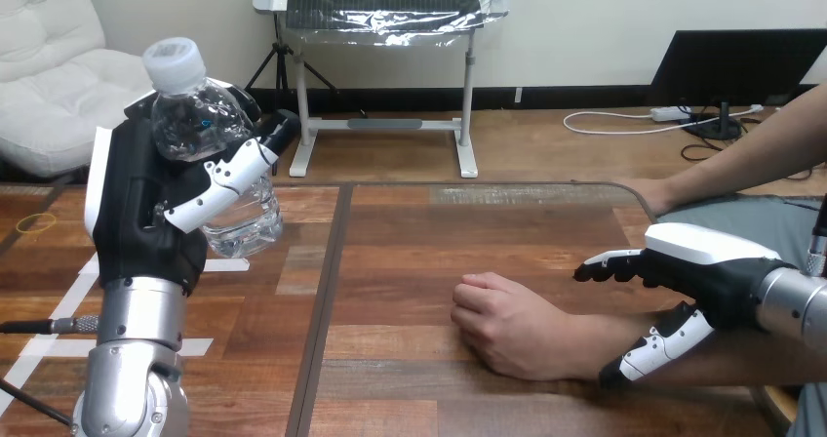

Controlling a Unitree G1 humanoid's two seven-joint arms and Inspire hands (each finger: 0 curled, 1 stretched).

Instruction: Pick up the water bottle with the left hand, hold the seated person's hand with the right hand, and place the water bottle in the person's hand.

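My left hand [146, 213] is raised above the table's left side, shut on a clear water bottle [200, 125] with a white cap, held upright. The person's hand [502, 325] rests on the table at centre right as a loose fist, with the forearm running off to the right. My right hand [717, 266] hovers over that forearm, just behind the wrist. Its fingers [607, 265] reach straight out on the far side and its thumb [655, 349] hangs on the near side. I see no finger curled round the arm.
The person's other arm [741, 149] comes in from the upper right, its hand [651, 195] at the table's far right edge. White tape strips [59, 310] and a yellow rubber band [36, 223] lie on the left part of the table [410, 252].
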